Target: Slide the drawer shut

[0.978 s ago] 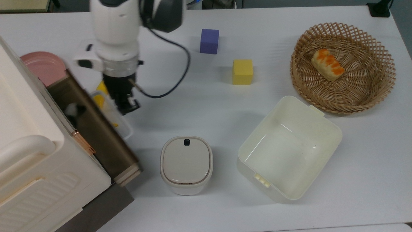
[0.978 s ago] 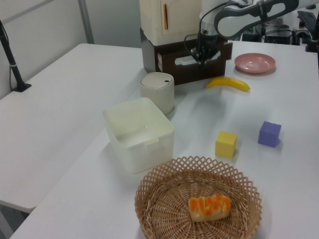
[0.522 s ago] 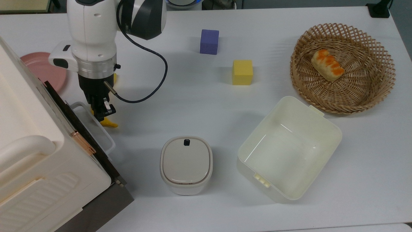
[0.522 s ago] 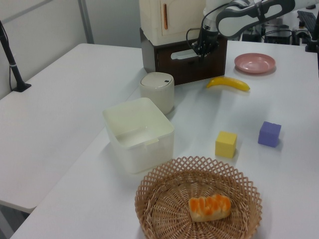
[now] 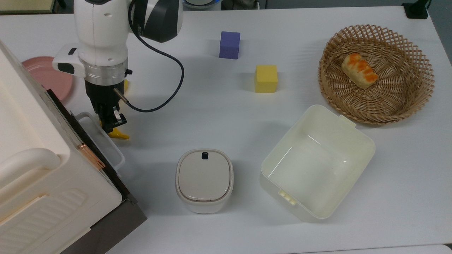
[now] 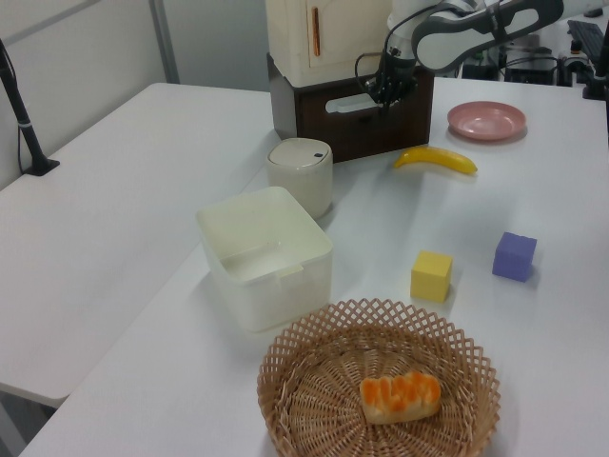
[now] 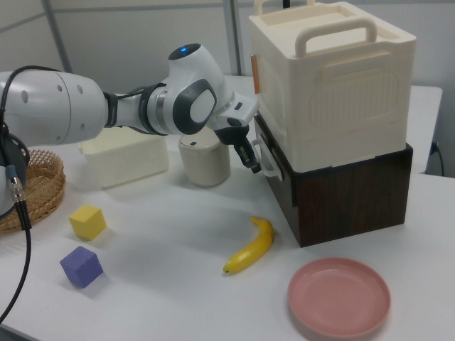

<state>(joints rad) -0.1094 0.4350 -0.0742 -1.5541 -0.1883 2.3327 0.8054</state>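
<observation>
One drawer [image 5: 88, 141] sits pushed in under the cream cabinet [image 7: 330, 85], its dark front flush and white loop handle [image 5: 102, 135] jutting toward the table. The gripper [image 5: 111, 118] rests against that handle, placed to push, I judge; its fingers are shut. A banana [image 7: 250, 246] lies just beside.

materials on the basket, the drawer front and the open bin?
Basket: looks like woven wicker or rattan, tan, with an open lattice rim.
Drawer front: dark brown, matte, probably wood or wood-look laminate; grain can't be made out. Its loop handle looks like white plastic.
Open bin: cream moulded plastic, judging by its rounded corners and the slightly glossy floor with reflections.
</observation>
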